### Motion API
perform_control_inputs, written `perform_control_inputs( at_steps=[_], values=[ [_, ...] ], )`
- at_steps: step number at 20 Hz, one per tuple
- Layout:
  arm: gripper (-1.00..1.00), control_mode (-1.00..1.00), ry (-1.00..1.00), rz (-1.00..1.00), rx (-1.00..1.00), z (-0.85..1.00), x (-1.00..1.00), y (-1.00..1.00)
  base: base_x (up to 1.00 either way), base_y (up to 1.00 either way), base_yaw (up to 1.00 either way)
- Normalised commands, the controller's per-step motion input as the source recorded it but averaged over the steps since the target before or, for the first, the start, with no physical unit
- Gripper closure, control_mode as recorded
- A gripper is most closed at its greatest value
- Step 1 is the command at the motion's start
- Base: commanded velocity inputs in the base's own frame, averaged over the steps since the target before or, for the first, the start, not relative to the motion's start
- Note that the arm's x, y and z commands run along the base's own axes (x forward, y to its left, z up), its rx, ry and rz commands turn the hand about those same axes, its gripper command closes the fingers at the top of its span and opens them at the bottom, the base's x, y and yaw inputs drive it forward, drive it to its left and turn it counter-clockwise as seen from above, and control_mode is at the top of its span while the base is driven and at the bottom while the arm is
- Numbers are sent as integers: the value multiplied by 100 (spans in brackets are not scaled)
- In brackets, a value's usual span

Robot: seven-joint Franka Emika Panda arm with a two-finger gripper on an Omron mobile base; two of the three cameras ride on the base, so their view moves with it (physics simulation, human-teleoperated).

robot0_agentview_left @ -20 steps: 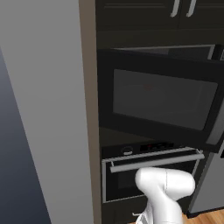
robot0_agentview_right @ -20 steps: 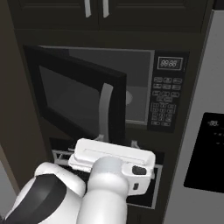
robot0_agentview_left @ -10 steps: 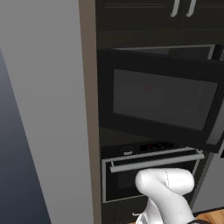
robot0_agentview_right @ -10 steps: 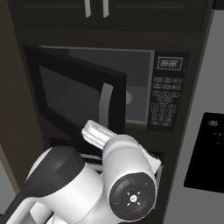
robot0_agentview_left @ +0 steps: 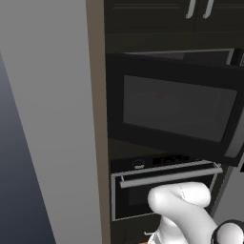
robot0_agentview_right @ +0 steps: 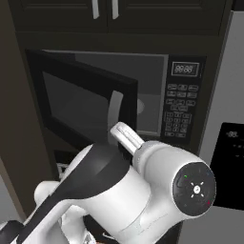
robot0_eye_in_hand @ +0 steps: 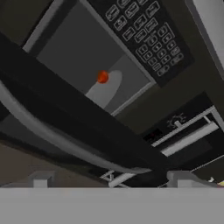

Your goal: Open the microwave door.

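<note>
Left base view: the microwave door (robot0_agentview_left: 174,107) stands swung partway out from the microwave (robot0_agentview_left: 205,57), its free edge out toward the camera, so the grey window faces us at a slant. Below the microwave sits the oven (robot0_agentview_left: 162,188) with its silver bar handle, shut. White arm folded low, under the oven handle, likely so it stays out of the door's swing path.

Right base view: the door hangs ajar from its hinge on the left side of the microwave (robot0_agentview_right: 157,95), the curved grey handle (robot0_agentview_right: 114,110) on its free edge, well out from the keypad strip (robot0_agentview_right: 180,112). Cavity open behind it, grey back wall and a pale turntable showing. The big arm elbow fills the foreground below the microwave (blocks the oven). Door looks about half open, so the task reads as largely done, maybe a bit more swing left.

Hand view: camera, tilted, faces the microwave door's free edge from in front; the door's dark side edge and grey handle bar cross the picture diagonally. Past it, the cavity with a small orange-red thing (robot0_eye_in_hand: 102,77) on the turntable. The end effector (robot0_eye_in_hand: 111,181) has its two tips spread wide apart, nothing between them, holding nothing (apparently let go of the handle, door stays where it is on its own).
</note>
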Motion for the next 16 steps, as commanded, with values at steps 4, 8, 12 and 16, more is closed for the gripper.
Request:
perform_control_inputs(
  at_steps=[4, 8, 12, 16],
  values=[
    [-100, -100, 33, 0, 32, -8, 26, 0, 0, 0, 0],
    [-100, -100, 28, 0, 30, -25, 7, -7, 0, 0, 0],
    [-100, -100, 29, 0, 33, -39, 9, -14, 0, 0, 0],
    [-100, -100, 35, 3, 37, -35, 32, -5, 0, 0, 0]
  ],
)
